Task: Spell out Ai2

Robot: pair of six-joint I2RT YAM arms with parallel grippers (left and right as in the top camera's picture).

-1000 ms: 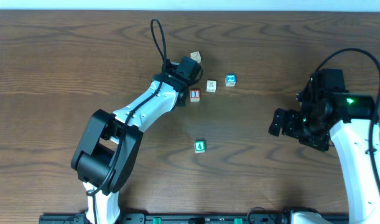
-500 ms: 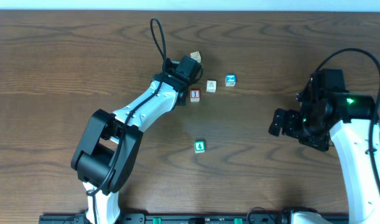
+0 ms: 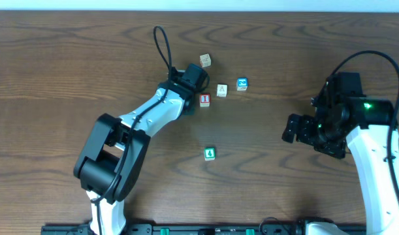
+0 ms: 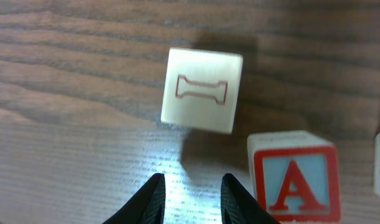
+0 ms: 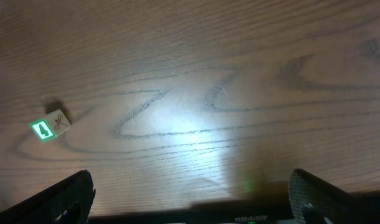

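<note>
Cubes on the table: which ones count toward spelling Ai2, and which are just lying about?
For the job:
- A cube
- outlined-I cube
- blue cube, presumably the 2, though its mark is too small to read

Lying about:
- green cube, off on its own
- tan cube, beyond the left arm

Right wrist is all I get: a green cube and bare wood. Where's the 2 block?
Observer: The blue 2 sits beyond the green cube, farther from the robot.
Operator: Anything next to it?
Observer: A pale cube toward the left arm's side, with a gap between them, then the red A.
Operator: Other side holding anything?
Observer: No, the left gripper is open and empty, just short of an outlined-I cube.
</note>
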